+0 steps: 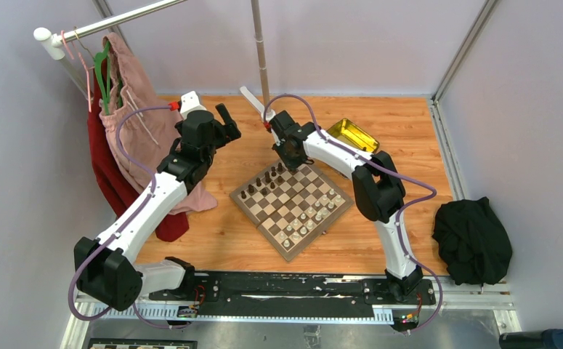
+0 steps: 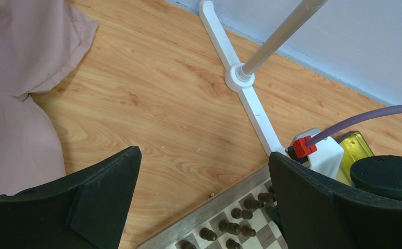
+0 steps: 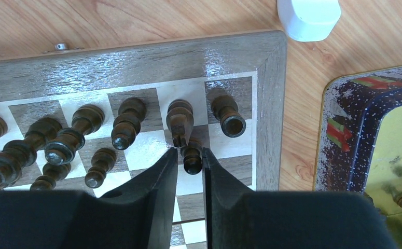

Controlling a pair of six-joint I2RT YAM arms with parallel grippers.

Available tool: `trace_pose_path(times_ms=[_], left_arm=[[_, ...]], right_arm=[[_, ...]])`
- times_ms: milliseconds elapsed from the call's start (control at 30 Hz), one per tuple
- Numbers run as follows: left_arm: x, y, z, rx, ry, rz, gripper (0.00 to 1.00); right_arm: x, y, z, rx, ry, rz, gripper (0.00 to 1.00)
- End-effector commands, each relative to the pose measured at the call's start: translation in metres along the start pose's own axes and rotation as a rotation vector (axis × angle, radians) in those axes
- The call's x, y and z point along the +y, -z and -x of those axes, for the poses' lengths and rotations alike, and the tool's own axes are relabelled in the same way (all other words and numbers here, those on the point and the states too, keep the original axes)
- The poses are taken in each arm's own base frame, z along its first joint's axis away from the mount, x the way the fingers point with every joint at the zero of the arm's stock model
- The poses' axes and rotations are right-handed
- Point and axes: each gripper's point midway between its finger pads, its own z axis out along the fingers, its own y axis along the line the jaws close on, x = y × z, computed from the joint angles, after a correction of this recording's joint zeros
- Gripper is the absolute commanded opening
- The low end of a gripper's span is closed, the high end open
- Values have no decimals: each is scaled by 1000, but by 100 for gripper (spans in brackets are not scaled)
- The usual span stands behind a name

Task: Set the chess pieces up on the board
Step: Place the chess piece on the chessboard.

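Board seen mid-frame on bench in top view. Right claw narrow, dark pawn flanked with slight gaps near board's upper-right corner: shown only by right wrist view. Left claw wide, empty.

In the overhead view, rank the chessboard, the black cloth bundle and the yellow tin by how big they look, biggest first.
1. The board takes up more area than the black cloth bundle.
2. The yellow tin is clearly the smallest.
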Motion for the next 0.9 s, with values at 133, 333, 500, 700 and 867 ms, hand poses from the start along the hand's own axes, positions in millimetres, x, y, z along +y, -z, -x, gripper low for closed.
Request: trace_pose_path(times_ms=[133,333,500,700,867], left_arm=[[0,2,4,-14,8,-9,100],[3,7,8,-27,4,-1,100],[6,9,3,-18,6,1,100],[6,12,5,-6,6,11,100],[10,15,4,12,-17,22,100]], right_arm=[[6,2,1,0,15,-1,35],[5,11,6,-21,12,-2,36],[5,23,10,-41,18,-6,37],[0,36,11,-58,25,-30,38],[-6,52,18,-91,13,-56,43]])
